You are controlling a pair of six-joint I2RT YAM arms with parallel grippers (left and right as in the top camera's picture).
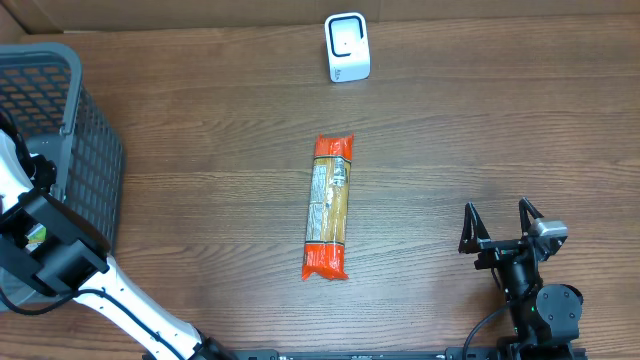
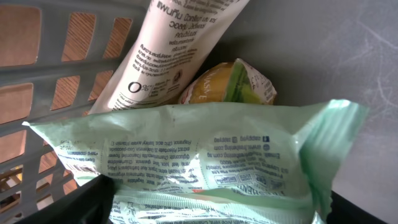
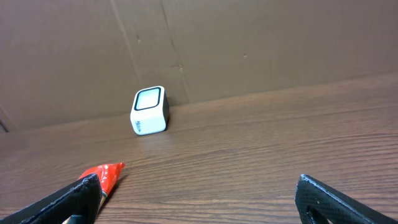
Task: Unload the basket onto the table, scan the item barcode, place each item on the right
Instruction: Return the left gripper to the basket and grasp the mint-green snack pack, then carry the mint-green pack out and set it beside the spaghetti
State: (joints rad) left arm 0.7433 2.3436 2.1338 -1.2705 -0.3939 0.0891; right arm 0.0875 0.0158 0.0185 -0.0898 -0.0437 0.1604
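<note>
In the left wrist view a pale green packet with fine print lies in the grey basket. My left gripper is open, one black finger on each side of the packet. A barcode shows at the left end of the packet's visible face. Overhead, the left arm reaches down into the basket, which hides the packet. The white scanner stands at the table's far edge, also in the right wrist view. My right gripper rests open and empty at the front right.
A white tube and a yellow-green pouch lie behind the packet in the basket. A long pasta packet with orange ends lies mid-table; its end shows by the right gripper's left finger. A cardboard wall backs the table.
</note>
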